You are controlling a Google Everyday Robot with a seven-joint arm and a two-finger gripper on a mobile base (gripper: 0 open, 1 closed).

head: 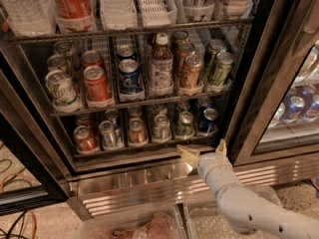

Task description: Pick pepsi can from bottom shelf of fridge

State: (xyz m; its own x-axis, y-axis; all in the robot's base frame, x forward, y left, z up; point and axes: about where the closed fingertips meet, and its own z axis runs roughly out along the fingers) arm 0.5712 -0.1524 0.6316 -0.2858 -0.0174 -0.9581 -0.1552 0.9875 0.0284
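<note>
The pepsi can [207,121] is dark navy with a silver top. It stands at the right end of the bottom shelf [130,152], at the front of its lane, with another dark can behind it. My gripper [205,151] is in front of the fridge [254,83], just below and in front of the shelf's rail, slightly below the pepsi can. Its two pale fingers [188,156] are spread apart and hold nothing. The white arm comes in from the lower right.
To the left on the bottom shelf stand a green-grey can [185,124], silver cans, an orange can [137,131] and a red can [84,139]. The rack above holds a white-capped bottle [161,66] and a brighter blue can [130,76]. Clear bins [129,225] sit on the floor.
</note>
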